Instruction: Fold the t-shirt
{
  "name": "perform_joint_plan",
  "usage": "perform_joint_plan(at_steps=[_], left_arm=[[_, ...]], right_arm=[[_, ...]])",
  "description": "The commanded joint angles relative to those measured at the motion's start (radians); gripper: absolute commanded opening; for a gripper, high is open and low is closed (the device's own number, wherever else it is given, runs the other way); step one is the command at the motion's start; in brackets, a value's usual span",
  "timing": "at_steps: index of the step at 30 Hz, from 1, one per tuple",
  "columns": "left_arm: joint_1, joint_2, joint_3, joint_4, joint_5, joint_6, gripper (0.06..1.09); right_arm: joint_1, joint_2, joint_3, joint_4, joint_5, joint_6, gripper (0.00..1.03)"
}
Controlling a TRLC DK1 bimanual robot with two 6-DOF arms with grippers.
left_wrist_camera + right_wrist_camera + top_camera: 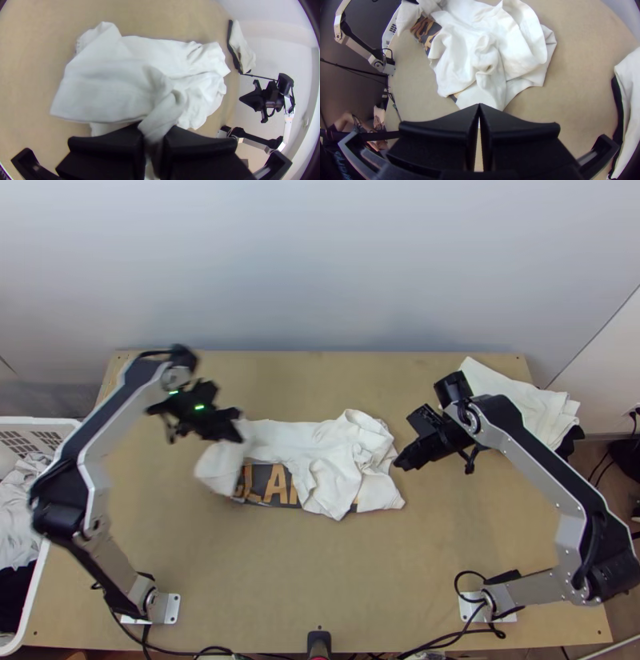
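One white t-shirt [328,440] lies rumpled across the middle of the tabletop [304,580] in the top view, its long axis running between the two grippers. We see the left gripper [238,430] at its left end, the right gripper [402,462] just beside its right end.

In the left wrist view, we have a twisted bit of fabric pinched in the left gripper, with most of the t-shirt beyond it.

In the right wrist view, the right gripper's tips meet, empty, pointing at the bunched end. We judge that end nearer for the right gripper, should it need straightening.
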Motion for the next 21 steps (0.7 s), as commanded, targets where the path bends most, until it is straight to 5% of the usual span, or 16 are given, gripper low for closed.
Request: perform_joint_plan(at_steps=[1, 15, 17, 20, 21], left_arm=[[-0.238, 0.185, 0.269, 0.013, 0.01, -0.105, 0.1], [-0.473, 0.467, 0.639, 0.007, 0.03, -0.181, 0.12], [-0.485, 0.492, 0.642, 0.012, 0.037, -0.181, 0.41], [-0.489, 0.516, 0.647, 0.061, 0.059, -0.182, 1.08], [-0.487, 0.516, 0.648, 0.089, 0.066, -0.198, 1.05]], right_arm=[[-0.002, -0.065, -0.053, -0.001, 0.0, 0.02, 0.04], [-0.064, -0.157, -0.141, 0.0, 0.002, 0.054, 0.04], [-0.074, -0.158, -0.147, 0.0, 0.0, 0.054, 0.04], [-0.076, -0.16, -0.15, 0.003, 0.0, 0.055, 0.04], [-0.074, -0.16, -0.15, 0.008, 0.0, 0.058, 0.04]])
